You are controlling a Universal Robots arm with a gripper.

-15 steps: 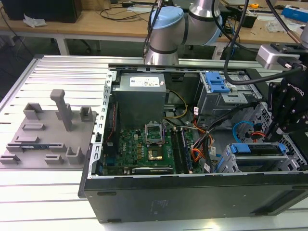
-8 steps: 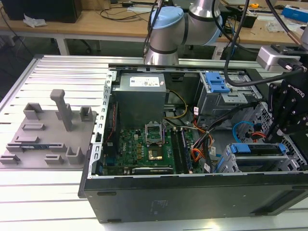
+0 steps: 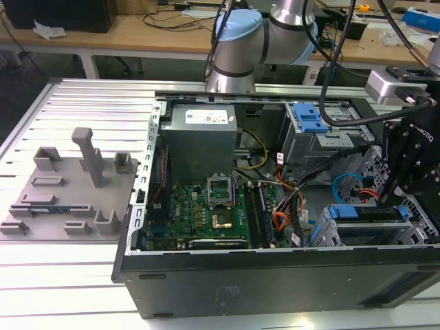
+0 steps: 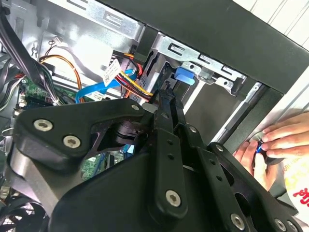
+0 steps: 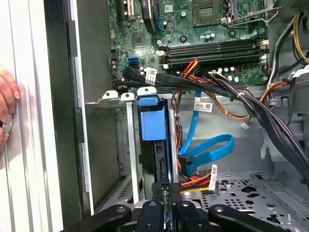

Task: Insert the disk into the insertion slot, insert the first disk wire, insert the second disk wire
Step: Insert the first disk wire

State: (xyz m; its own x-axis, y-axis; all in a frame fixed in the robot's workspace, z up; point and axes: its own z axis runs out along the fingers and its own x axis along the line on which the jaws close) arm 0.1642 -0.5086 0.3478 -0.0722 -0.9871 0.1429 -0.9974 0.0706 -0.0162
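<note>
Pincer [image 5: 162, 197] narrowed, pinching a black wire plug [image 5: 169, 185] against the end of the disk [image 5: 153, 121], which sits edge-on inside the insertion slot [image 5: 131, 145]; a blue cable [image 5: 212, 147] loops beside the slot, and a person's hand [image 5: 7, 104] rests beyond it

Insertion slot [image 5: 132, 145] is bare sheet metal; disk [image 5: 153, 123] carrier, smooth plastic.
</note>
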